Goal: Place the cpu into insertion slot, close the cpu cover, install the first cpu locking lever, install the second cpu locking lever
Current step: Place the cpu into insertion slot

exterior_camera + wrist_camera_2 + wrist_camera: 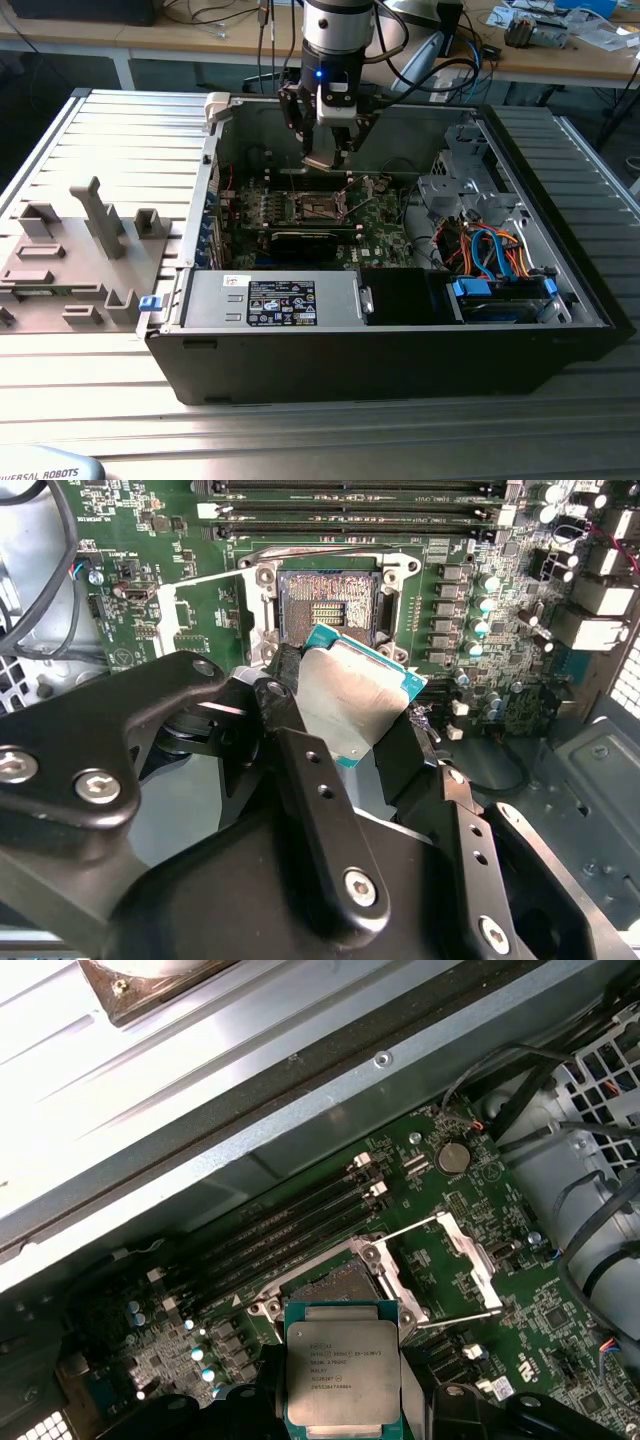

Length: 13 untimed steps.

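The gripper [345,720] is clenched on the cpu [355,705], its black fingers [300,770] pressing on two opposite edges of the chip. The cpu is a flat square with a brushed, silvery-grey metal top and a thin teal-green border. In the first wrist view its top [343,1380] carries several lines of fine dark print. It hangs tilted just above the insertion slot [325,605], apart from it.

The slot sits near the middle of the green motherboard [150,590] – a dark square field of fine contacts inside a silver metal rim with round screw heads at its corners. The cpu cover [450,1250], a thin silver frame with a cut-out window, is swung open and stands off one side of the slot. Long narrow black memory slots [290,1225] run along the far side of the slot, and a round silver coin cell [453,1156] lies nearer the board's edge.

In the exterior view the gripper [325,150] hangs inside the open black computer case [400,360], which lies on a ribbed metal table [130,120]. A black-and-white sticker [282,302] – dense with small print and logos – is on the grey box along the case's near edge.
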Available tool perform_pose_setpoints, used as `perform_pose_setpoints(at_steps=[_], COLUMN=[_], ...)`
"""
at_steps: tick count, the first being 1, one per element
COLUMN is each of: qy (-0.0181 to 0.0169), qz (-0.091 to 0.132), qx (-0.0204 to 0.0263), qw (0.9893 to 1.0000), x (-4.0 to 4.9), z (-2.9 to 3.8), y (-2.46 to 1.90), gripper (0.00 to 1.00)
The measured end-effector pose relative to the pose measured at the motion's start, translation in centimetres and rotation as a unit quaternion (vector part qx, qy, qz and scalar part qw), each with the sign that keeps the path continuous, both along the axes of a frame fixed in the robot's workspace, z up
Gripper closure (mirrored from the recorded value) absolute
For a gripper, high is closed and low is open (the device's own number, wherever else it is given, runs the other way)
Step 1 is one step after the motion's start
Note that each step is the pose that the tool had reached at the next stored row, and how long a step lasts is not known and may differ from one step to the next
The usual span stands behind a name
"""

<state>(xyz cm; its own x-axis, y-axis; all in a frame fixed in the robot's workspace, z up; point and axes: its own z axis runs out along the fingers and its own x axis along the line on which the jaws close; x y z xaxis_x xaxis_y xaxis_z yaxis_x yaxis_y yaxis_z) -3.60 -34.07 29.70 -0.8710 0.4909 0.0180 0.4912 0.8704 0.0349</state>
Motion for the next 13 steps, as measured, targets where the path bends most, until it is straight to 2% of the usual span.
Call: perform_pose_setpoints(at_steps=[13], qy=[0.0], qz=[-0.005], qx=[0.0], qw=[1.0], x=[0.0], z=[0.0], y=[0.0], gripper=[0.46])
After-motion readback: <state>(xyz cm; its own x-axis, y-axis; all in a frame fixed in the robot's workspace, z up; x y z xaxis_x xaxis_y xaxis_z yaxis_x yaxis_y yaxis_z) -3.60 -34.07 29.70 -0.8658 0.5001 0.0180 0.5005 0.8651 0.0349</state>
